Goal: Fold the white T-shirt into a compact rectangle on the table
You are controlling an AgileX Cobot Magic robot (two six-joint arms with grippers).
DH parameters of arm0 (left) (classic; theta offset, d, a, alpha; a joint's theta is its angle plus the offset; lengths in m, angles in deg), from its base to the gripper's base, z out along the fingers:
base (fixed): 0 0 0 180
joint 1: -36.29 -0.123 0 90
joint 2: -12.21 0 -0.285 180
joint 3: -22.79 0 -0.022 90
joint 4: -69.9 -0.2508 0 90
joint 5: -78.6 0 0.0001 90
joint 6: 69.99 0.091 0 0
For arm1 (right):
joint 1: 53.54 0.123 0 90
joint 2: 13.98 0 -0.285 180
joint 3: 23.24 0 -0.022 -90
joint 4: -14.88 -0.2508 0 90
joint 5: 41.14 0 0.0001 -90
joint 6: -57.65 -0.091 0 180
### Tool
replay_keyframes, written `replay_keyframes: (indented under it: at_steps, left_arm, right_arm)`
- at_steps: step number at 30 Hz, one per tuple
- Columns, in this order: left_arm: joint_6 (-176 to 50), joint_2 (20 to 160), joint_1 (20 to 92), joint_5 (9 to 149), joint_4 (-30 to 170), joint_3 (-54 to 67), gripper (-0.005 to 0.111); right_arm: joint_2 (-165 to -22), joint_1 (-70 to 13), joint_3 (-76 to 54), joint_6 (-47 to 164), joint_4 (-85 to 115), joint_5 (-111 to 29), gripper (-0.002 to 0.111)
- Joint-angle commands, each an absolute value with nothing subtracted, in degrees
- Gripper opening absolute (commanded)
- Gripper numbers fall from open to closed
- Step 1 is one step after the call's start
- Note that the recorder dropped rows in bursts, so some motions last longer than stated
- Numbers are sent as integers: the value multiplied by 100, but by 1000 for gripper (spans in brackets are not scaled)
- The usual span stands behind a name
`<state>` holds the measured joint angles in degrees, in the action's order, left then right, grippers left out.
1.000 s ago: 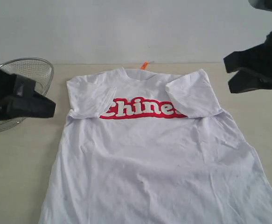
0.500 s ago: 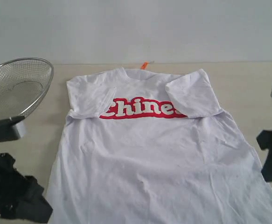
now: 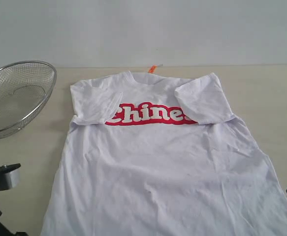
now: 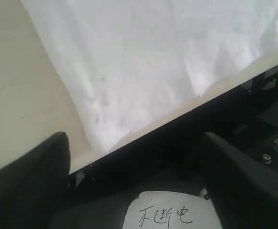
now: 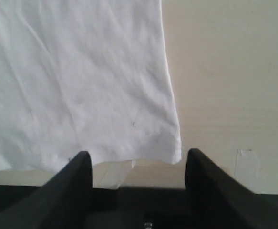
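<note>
Both arms drop to the hem of the white T-shirt (image 3: 158, 162), left gripper (image 4: 134, 143) and right gripper (image 5: 139, 153) gaping empty; sleeves folded, so next I pinch both hem corners.

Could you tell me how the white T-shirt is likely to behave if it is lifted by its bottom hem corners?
Probably floppy: the white T-shirt lies creased and flat on the table, so it should drape and sag between grip points. Likely light too: the cloth looks thin at the hem corner. The folded-in sleeves may slip open when lifted.
</note>
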<state>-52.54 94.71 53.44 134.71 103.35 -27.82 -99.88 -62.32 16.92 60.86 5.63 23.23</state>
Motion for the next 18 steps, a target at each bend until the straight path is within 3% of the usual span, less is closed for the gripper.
replay_keyframes:
  at_steps: [1, 12, 18]
  left_arm:
    - [-5666, 9465, 5360, 13343, 10135, -2914, 71]
    - [-5304, 11006, 5360, 13065, 10578, -2914, 71]
    - [-5035, 11236, 5360, 12725, 10758, -2914, 71]
  right_arm:
    - [-9954, -6270, 2240, 6039, 602, 1634, 51]
    - [-9976, -6270, 2394, 6007, 696, 780, 51]
    - [-10739, -6270, 2394, 6007, 588, 299, 51]
